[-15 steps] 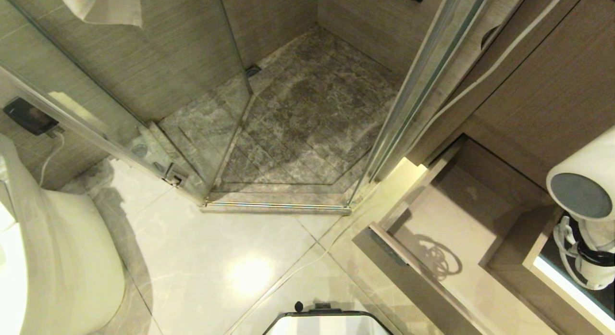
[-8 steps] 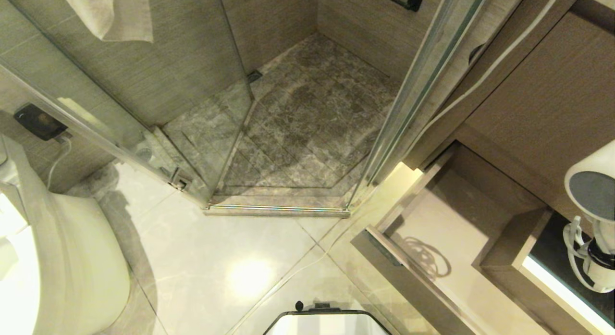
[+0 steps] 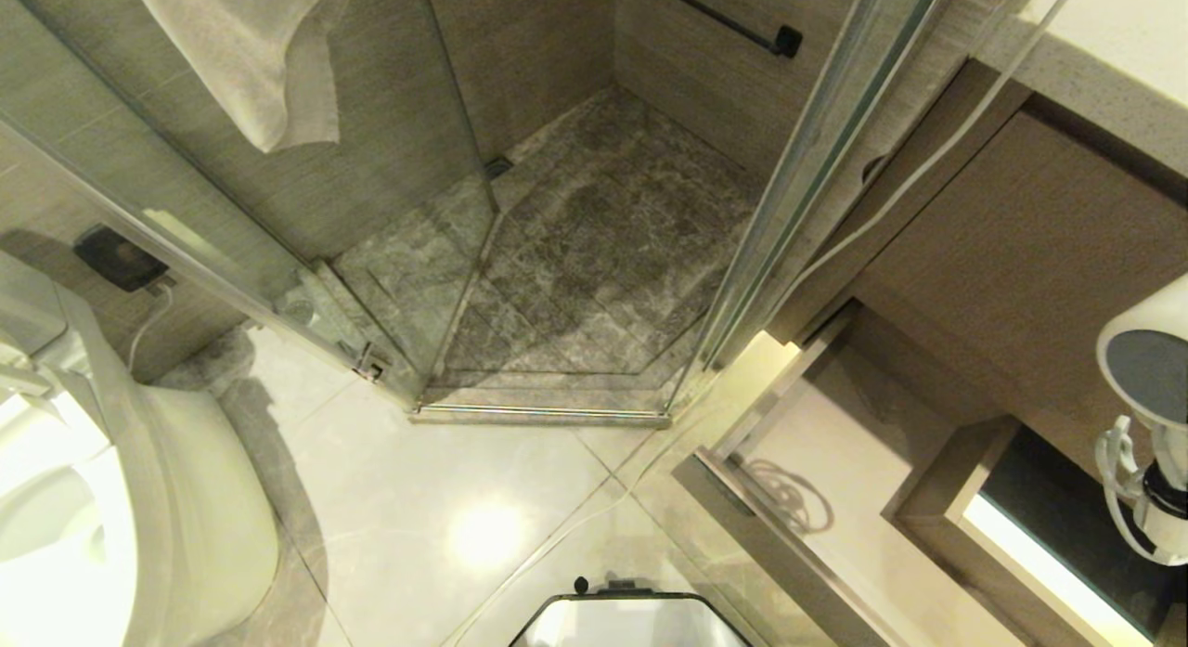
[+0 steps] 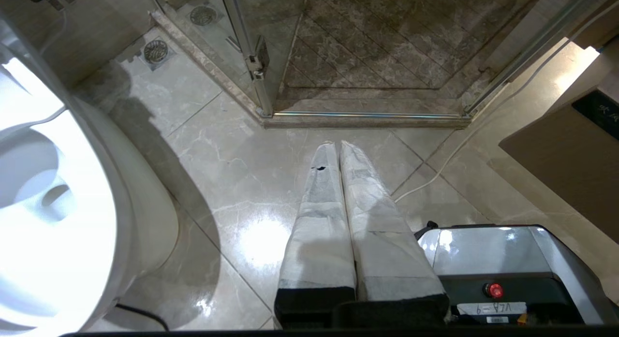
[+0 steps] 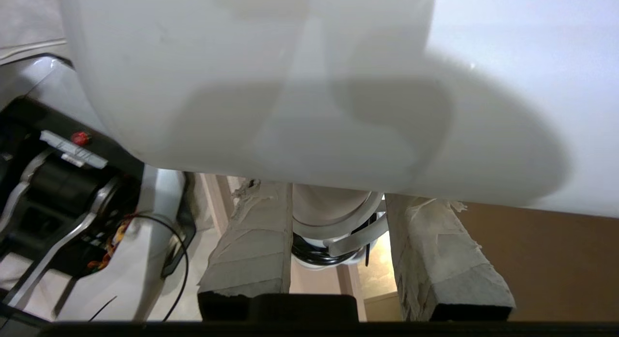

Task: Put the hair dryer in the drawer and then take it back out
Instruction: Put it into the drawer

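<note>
One hair dryer (image 3: 1146, 368), pinched at the handle in my right gripper (image 5: 338, 240). One drawer (image 3: 835, 498) pulled out. Left gripper (image 4: 341, 148) pressed together over floor.

Bathroom: glass-walled shower stall (image 3: 575, 229) with stone-tile floor, white toilet (image 3: 102, 517), towel (image 3: 251, 53) hung over the glass, glossy floor tiles (image 3: 436, 498), wood-grain vanity under a pale counter (image 3: 1114, 44).

head looks down; wrists close, sharing floor (image 4: 232, 192).
</note>
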Controlling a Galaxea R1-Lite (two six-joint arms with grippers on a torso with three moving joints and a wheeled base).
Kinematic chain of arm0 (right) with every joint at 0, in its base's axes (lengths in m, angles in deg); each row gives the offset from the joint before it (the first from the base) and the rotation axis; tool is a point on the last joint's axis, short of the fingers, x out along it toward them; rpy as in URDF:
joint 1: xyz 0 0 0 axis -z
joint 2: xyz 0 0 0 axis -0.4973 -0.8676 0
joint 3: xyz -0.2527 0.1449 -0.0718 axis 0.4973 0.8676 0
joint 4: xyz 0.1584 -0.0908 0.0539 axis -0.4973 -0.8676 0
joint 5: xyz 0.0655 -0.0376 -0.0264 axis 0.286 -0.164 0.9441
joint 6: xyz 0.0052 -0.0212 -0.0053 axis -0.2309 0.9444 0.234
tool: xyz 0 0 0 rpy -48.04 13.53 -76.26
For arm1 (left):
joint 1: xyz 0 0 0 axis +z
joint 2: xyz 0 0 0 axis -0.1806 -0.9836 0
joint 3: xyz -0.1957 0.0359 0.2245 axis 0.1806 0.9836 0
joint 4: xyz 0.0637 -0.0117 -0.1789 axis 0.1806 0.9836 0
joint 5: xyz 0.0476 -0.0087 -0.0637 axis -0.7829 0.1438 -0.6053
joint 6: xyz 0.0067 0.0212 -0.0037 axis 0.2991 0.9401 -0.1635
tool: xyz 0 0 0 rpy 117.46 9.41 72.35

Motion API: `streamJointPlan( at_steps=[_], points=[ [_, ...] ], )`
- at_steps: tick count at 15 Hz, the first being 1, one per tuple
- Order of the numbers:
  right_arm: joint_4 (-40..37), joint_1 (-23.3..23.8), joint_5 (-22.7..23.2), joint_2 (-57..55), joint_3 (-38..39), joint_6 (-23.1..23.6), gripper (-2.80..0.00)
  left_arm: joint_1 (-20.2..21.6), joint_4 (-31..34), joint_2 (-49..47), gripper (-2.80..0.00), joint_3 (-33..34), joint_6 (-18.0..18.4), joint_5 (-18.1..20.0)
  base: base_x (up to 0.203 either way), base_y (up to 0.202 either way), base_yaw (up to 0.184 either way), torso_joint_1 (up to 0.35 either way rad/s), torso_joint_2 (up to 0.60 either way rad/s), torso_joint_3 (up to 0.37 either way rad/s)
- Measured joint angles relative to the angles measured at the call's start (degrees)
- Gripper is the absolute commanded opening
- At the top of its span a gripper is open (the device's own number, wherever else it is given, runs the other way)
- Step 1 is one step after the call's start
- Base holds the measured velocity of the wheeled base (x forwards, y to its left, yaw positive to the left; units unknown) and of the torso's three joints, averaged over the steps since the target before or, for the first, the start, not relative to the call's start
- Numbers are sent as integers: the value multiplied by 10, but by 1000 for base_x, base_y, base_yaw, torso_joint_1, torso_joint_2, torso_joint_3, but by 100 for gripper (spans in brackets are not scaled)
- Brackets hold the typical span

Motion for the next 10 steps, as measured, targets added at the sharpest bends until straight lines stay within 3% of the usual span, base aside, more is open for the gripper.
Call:
streamJointPlan(
  at_steps=[10],
  points=[
    [0, 0, 0, -3, -7, 0, -280, 0, 0, 0, -280, 0, 0, 0, 0, 0, 0, 319, -552, -244]
  ],
)
